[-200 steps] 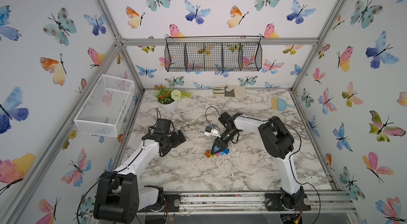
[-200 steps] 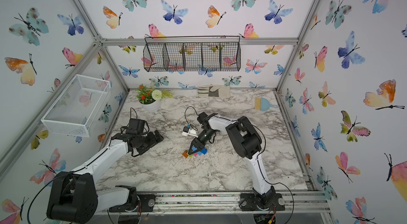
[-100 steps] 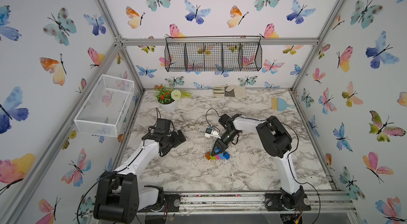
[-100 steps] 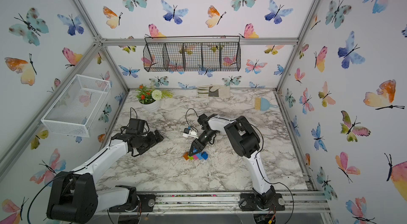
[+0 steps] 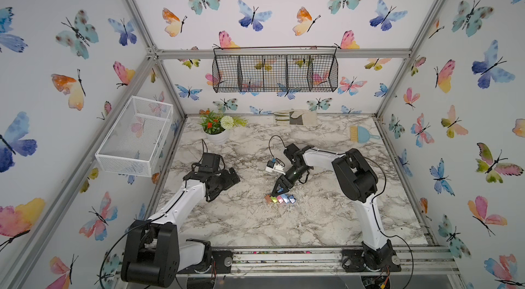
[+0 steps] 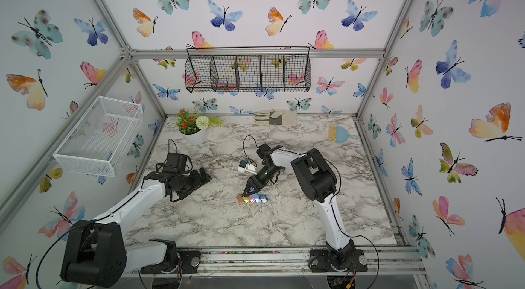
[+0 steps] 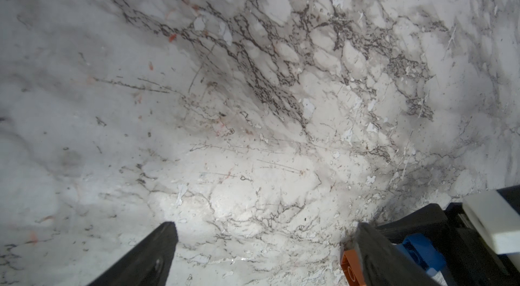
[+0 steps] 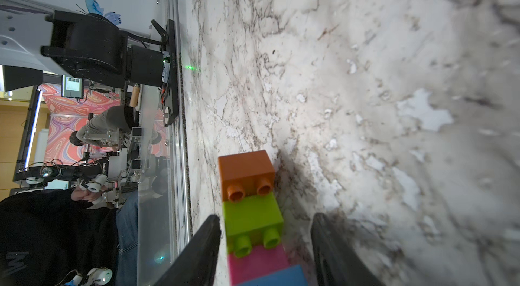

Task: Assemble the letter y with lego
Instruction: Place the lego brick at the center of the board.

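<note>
Butterfly wallpaper (image 5: 255, 17) on every wall, alu frame (image 5: 284, 53) at the corners. The marble tabletop (image 5: 255, 225) is scuffed and chipped around the right gripper (image 8: 266, 216). Well beyond it sit a flower pot (image 5: 217, 135) and a blue brush (image 5: 362, 134), with a black wire basket (image 5: 275, 73) above. A white mesh basket (image 5: 136, 137) hangs past the left gripper (image 7: 266, 225).

Scuffed, flaking marble table (image 5: 312, 216) under the right hand (image 5: 277, 191). Well beyond that hand, along the back wall, sit a white pot of flowers (image 5: 217, 131), a folded beige cloth (image 5: 295, 117) and a blue brush (image 5: 362, 134). High above them hangs a black wire basket (image 5: 275, 73). Far off to the hand's left, a white mesh basket (image 5: 136, 137) sits on the side wall.
</note>
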Controlling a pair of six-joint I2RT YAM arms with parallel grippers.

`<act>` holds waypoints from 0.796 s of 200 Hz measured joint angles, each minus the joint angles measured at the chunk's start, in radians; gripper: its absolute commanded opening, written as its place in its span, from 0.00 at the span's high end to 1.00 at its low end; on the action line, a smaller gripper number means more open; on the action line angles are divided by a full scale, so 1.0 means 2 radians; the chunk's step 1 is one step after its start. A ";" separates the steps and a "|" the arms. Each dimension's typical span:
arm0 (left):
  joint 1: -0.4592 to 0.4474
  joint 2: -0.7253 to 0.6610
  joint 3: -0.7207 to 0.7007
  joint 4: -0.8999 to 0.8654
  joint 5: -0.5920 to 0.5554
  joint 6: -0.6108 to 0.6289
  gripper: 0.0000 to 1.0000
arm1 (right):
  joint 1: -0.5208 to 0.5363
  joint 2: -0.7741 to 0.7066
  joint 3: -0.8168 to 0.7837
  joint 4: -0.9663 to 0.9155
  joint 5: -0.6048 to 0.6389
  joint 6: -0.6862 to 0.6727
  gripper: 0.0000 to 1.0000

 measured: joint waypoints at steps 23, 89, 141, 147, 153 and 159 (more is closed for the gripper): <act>0.000 0.000 0.000 0.001 0.000 0.000 0.00 | -0.004 0.000 0.003 0.014 0.005 0.015 0.42; 0.000 0.000 0.000 0.001 0.000 0.000 0.00 | -0.016 -0.007 0.005 0.068 0.035 0.074 0.39; 0.000 0.002 0.000 0.001 0.000 0.000 0.00 | -0.019 -0.051 -0.030 0.160 0.134 0.159 0.36; 0.000 0.003 0.000 0.002 0.000 0.000 0.00 | -0.019 -0.078 -0.060 0.189 0.159 0.177 0.36; 0.000 0.003 0.000 0.002 0.000 0.000 0.00 | -0.020 -0.109 -0.094 0.218 0.180 0.194 0.35; 0.000 0.003 0.000 0.002 0.001 0.000 0.00 | -0.021 -0.144 -0.130 0.245 0.201 0.208 0.35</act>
